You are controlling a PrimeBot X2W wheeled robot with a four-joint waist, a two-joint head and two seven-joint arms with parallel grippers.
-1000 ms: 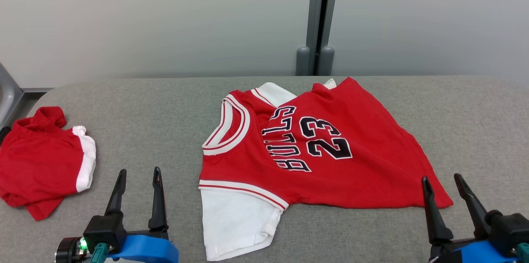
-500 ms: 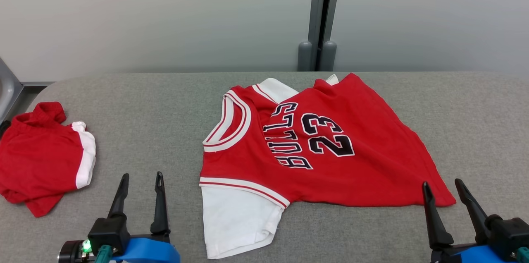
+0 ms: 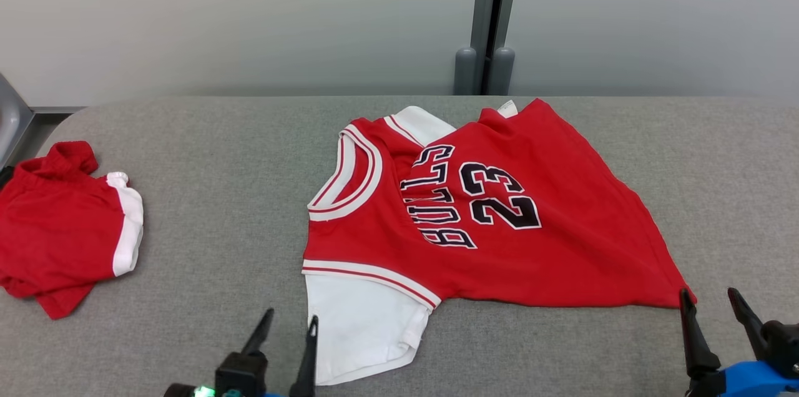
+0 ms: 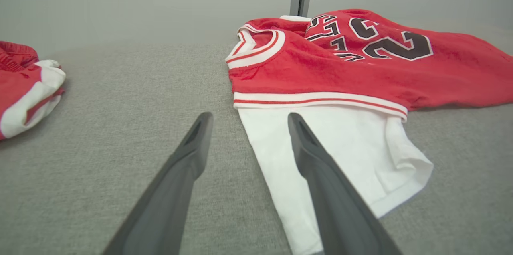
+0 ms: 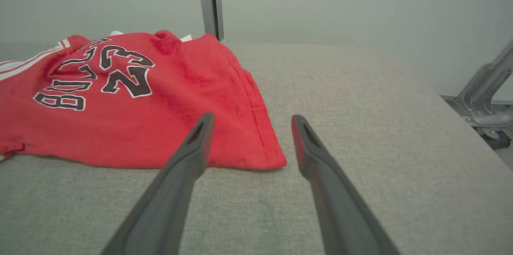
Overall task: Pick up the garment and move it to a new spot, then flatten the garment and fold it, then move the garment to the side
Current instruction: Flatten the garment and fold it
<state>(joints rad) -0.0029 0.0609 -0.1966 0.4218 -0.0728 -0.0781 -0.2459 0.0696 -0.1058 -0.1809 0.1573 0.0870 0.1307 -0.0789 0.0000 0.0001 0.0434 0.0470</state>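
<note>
The garment (image 3: 537, 241) is a red jersey with white sleeves and black "BULLS 23" lettering, spread with some wrinkles on the grey padded table (image 3: 237, 153). In the head view my left gripper (image 3: 291, 319) stands open at the bottom edge, just left of the white sleeve (image 3: 362, 328). The left wrist view shows that sleeve (image 4: 360, 146) lying under and beyond the right finger, with nothing between the jaws. My right gripper (image 3: 710, 297) is open at the jersey's lower right hem corner. In the right wrist view that corner (image 5: 264, 154) lies between the fingertips, beyond them.
A second red garment with white trim (image 3: 56, 228) lies bunched at the table's left edge. A grey post (image 3: 490, 16) rises behind the table against the pale wall. A metal frame with a wheel (image 5: 485, 114) stands beyond the table's right edge.
My left gripper has moved right toward the white sleeve. My right gripper has shifted right to the hem corner. The head camera has tilted, so the whole scene sits higher.
</note>
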